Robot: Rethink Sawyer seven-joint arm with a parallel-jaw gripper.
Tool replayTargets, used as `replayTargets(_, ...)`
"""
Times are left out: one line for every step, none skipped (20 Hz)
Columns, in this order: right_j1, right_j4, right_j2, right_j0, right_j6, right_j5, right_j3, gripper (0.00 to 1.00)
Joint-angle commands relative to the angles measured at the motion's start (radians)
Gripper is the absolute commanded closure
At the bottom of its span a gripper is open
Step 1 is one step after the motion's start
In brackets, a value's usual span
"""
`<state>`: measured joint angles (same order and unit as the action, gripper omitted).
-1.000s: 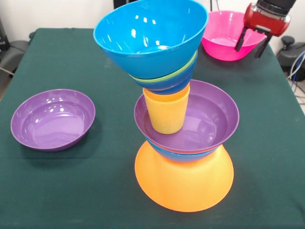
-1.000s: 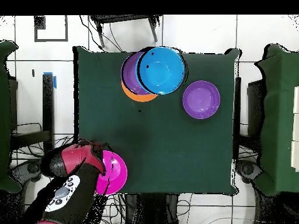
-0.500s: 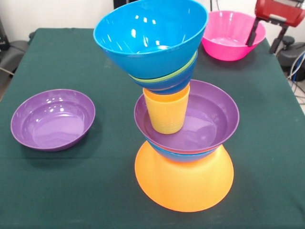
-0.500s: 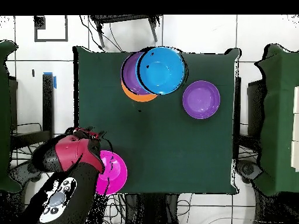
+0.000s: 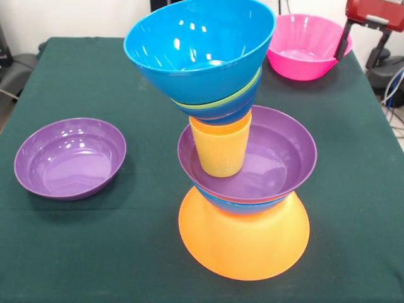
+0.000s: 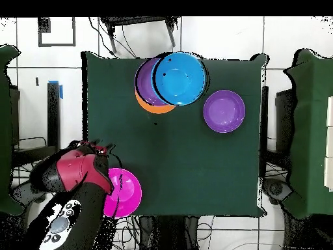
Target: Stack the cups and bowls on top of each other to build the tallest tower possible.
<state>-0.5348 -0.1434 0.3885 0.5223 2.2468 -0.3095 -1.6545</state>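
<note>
The tower [image 5: 240, 189] stands near the table's front on an upside-down yellow-orange bowl [image 5: 244, 243]. A blue bowl and a purple bowl [image 5: 278, 158] sit on that base. A ribbed yellow cup [image 5: 221, 148] stands in the purple bowl and carries nested dark blue, green and bright blue bowls [image 5: 199, 44], which lean to the left. A second purple bowl [image 5: 69, 158] lies alone at the left. The pink bowl [image 5: 303, 47] rests at the back right. My gripper [image 5: 358, 53] hangs open and empty at the pink bowl's right rim. From overhead my gripper [image 6: 97, 148] is beside the pink bowl [image 6: 125, 193].
The green table cover [image 5: 95, 252] ends close to the right of the pink bowl, with cables and a chair base beyond it. Overhead, the tower [image 6: 174, 79] and the loose purple bowl [image 6: 224, 111] sit near the table's far edge.
My gripper has moved off the pink bowl's middle, sideways toward the table edge and a little higher. The bowls and the tower have not moved.
</note>
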Motion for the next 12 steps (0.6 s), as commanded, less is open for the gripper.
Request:
replayTargets(0.082,-0.048,-0.047,0.036,0.215,-0.099,-0.061,0.0)
replayTargets(0.087,-0.053,-0.038,0.044,0.222,-0.105,-0.063,0.0)
replayTargets(0.093,-0.061,-0.033,0.05,0.231,-0.113,-0.065,0.0)
replayTargets(0.099,-0.067,-0.027,0.056,0.236,-0.127,-0.065,0.0)
replayTargets(0.102,-0.077,-0.029,0.057,0.241,-0.135,-0.071,0.0)
replayTargets(0.111,-0.084,-0.02,0.064,0.249,-0.144,-0.07,0.0)
replayTargets(0.116,-0.092,-0.018,0.068,0.253,-0.152,-0.074,0.0)
replayTargets(0.119,-0.1,-0.014,0.073,0.255,-0.162,-0.075,0.0)
replayTargets(0.122,-0.103,-0.004,0.083,0.256,-0.167,-0.075,0.0)
replayTargets(0.123,-0.107,0.006,0.092,0.257,-0.173,-0.075,0.0)
replayTargets(0.119,-0.106,0.015,0.098,0.253,-0.18,-0.076,0.0)
replayTargets(0.114,-0.106,0.023,0.105,0.248,-0.188,-0.077,0.0)
